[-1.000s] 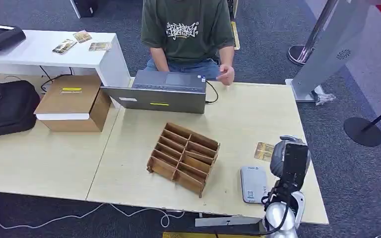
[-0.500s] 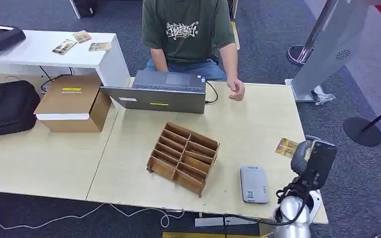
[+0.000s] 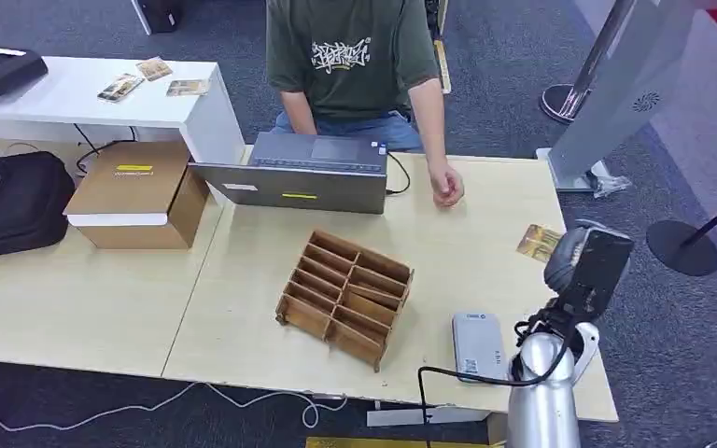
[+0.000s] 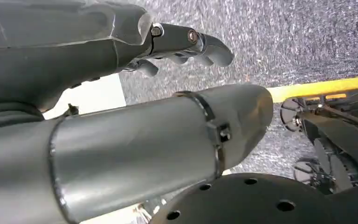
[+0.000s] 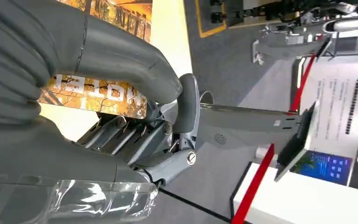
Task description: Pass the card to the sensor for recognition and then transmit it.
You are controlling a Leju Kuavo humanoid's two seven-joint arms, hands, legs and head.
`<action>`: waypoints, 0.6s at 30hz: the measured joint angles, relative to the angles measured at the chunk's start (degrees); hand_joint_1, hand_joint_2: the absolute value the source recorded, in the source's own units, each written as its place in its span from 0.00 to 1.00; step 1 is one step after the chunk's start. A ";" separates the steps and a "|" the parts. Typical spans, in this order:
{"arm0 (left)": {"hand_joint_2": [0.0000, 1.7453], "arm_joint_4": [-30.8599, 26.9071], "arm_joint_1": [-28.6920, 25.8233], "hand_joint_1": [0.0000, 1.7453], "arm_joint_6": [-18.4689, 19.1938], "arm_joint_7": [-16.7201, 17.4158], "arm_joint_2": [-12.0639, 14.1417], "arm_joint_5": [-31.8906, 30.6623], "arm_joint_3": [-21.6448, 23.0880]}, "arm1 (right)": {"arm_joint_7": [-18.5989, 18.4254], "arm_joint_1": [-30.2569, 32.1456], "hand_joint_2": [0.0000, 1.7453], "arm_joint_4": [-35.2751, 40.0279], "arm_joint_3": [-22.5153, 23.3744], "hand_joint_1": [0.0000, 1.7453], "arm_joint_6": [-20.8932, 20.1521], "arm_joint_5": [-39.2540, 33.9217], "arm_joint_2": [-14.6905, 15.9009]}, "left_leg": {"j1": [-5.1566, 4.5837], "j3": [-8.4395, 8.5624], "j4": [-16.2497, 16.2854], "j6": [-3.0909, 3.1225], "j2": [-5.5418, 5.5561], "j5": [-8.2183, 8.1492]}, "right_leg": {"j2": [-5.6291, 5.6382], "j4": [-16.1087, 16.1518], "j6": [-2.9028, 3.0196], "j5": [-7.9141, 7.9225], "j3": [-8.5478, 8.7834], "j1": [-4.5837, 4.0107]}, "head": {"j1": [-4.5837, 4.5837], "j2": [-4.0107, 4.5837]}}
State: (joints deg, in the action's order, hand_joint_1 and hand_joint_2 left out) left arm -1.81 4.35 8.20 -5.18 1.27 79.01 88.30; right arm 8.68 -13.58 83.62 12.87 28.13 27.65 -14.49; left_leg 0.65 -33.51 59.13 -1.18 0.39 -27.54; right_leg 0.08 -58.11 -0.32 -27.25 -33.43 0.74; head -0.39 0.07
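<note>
A yellow-orange printed card sticks out from my right hand, which is raised over the table's right edge, beyond the sensor. In the right wrist view the thick thumb presses the card against the darker fingers. The sensor is a flat grey card reader lying on the table near its front edge, left of my right arm. My left hand hangs beside the body over grey carpet, its fingers loosely bent with nothing in them.
A wooden divided organizer stands mid-table. Behind it is a grey laptop, with a seated person whose hand rests on the table. A cardboard box and black bag sit at the left.
My right hand has carried the card away from beside the reader, up and toward the far right edge of the table. The person's hand has come down onto the tabletop.
</note>
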 joint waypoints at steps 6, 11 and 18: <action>0.00 -0.07 0.58 0.00 -0.61 0.42 0.35 -4.26 0.11 | -0.55 -7.75 1.00 -2.45 0.26 1.00 1.64 3.37 -0.50 | 0.00 0.01 0.00 -0.09 -0.03 0.07 | 0.04 -0.02 0.04 0.08 -0.02 0.00 | -0.02 0.00; 0.00 -0.55 1.67 0.00 -0.59 1.07 0.72 -7.12 0.15 | -3.13 -17.54 1.00 -9.67 -0.29 1.00 2.67 8.31 0.48 | 0.00 0.01 0.01 -0.06 -0.06 0.15 | 0.08 -0.03 0.06 0.18 -0.01 0.00 | -0.02 0.00; 0.00 -0.61 1.89 0.00 -0.52 1.22 0.74 -8.87 0.13 | -6.20 -28.58 1.00 -21.87 -2.31 1.00 4.48 18.59 1.12 | 0.02 0.01 0.02 -0.07 -0.04 0.15 | 0.08 -0.05 0.07 0.19 -0.03 0.00 | 0.00 0.00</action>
State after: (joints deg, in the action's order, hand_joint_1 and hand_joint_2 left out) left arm -2.43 6.24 7.67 -3.96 2.01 70.14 88.43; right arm 2.47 -42.16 61.76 10.56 32.61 46.24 -13.38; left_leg 0.67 -33.50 59.14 -1.25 0.35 -27.38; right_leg 0.16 -58.15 -0.25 -27.06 -33.46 0.74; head -0.39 0.07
